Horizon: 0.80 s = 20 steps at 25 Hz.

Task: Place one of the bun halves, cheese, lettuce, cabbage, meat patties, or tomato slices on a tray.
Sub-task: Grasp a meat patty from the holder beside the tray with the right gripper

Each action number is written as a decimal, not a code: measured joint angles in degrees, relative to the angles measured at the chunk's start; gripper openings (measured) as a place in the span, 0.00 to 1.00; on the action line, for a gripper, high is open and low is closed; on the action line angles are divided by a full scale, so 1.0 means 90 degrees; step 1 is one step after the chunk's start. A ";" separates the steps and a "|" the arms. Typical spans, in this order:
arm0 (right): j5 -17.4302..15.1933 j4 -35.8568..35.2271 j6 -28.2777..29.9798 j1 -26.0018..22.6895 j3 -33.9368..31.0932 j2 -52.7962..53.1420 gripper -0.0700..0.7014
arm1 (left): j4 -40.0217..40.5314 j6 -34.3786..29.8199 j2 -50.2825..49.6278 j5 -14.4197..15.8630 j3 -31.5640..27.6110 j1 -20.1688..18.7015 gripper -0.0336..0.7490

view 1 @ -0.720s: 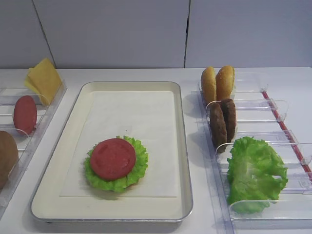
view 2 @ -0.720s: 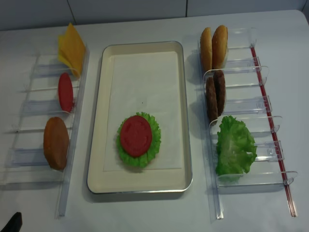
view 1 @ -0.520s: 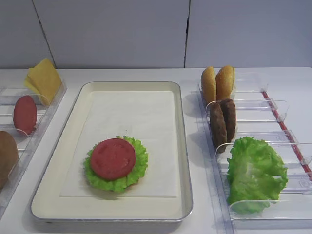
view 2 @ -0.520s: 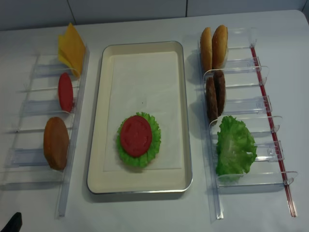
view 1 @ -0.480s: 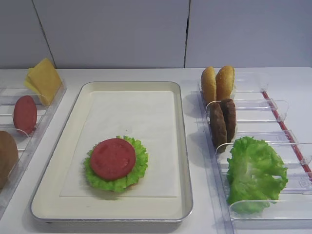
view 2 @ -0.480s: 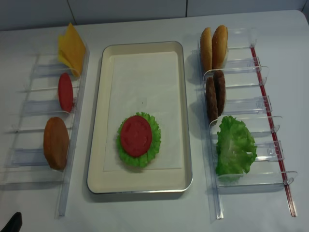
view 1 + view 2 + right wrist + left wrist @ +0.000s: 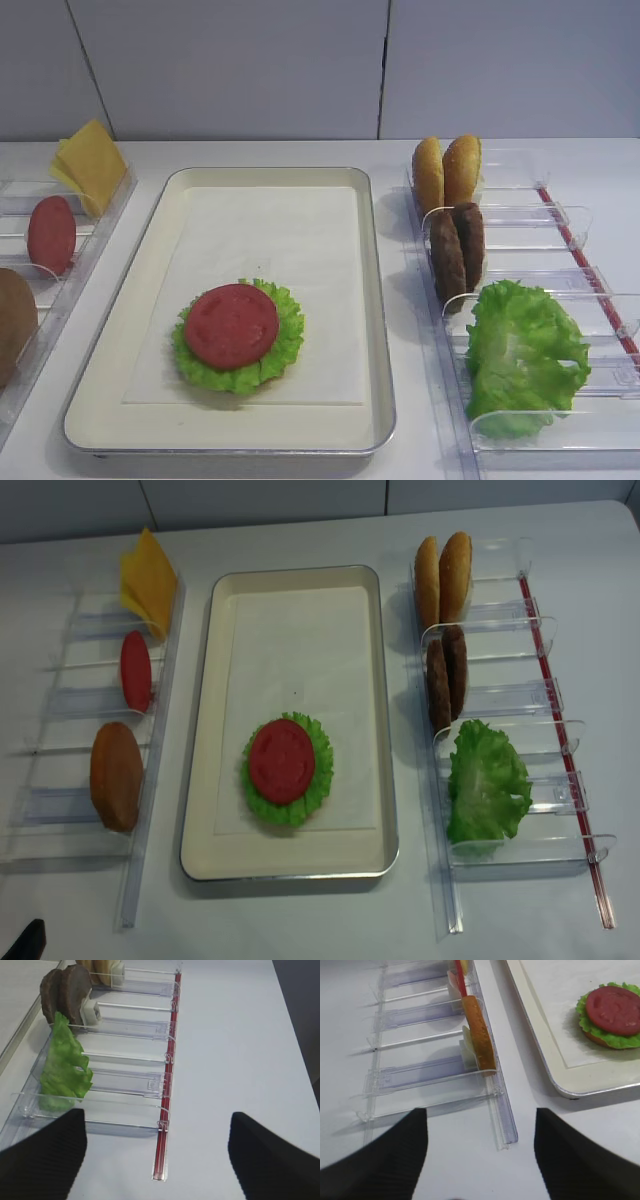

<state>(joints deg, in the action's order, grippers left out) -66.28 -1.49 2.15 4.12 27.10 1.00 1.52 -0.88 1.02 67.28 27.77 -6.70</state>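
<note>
- The tray [image 7: 205, 780] holds a stack near its front edge: bun base, lettuce leaf [image 7: 318, 770], tomato slice [image 7: 281, 760] on top.
- Likely next layer: 1 of the 2 meat patties [image 7: 446, 675], upright in the right rack [image 7: 540, 695], second slot from the back.
- Right gripper [image 7: 155, 1160] hovers in front of the right rack, jaws wide apart, empty.
- Left gripper [image 7: 480, 1160] is near the left rack [image 7: 420, 1075], jaws spread, holding nothing.
- To do it well: pinch only the outer patty by its top edge, lift straight up clear of the divider, lower it flat and centred on the tomato.
</note>
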 joint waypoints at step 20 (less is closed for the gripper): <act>0.0241 -0.0565 0.0985 0.0000 0.0476 -0.0800 0.88 | 0.0000 0.0000 0.0000 0.0000 0.0000 0.0000 0.64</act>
<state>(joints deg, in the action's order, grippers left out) -64.12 -6.58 11.01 4.12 31.39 -6.20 1.52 -0.88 1.02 67.28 27.77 -6.70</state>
